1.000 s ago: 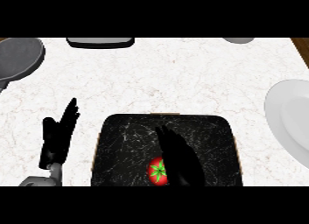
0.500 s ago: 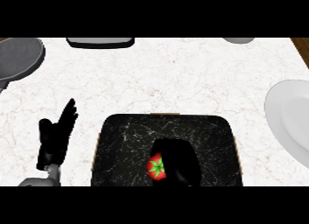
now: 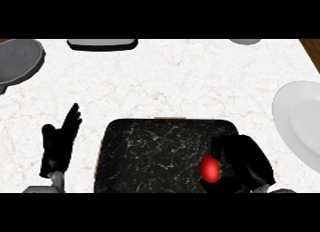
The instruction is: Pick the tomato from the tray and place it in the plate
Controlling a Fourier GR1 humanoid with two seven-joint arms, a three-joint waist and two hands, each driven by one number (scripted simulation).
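**R hand on tomato, over tray**

You've got the right hand [image 3: 246,161] at the black tray's [image 3: 155,154] right edge, fingers curled round the red tomato [image 3: 210,169]. White plate [image 3: 306,127] sits well apart to the right. Left hand [image 3: 58,147] rests left of tray, fingers straight and together, pointing up.

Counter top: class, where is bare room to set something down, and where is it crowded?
Bare marble lies between the pan, the tray and the plate. The plate itself is empty. Crowded: the tray's right part, where the right hand curls round the tomato.
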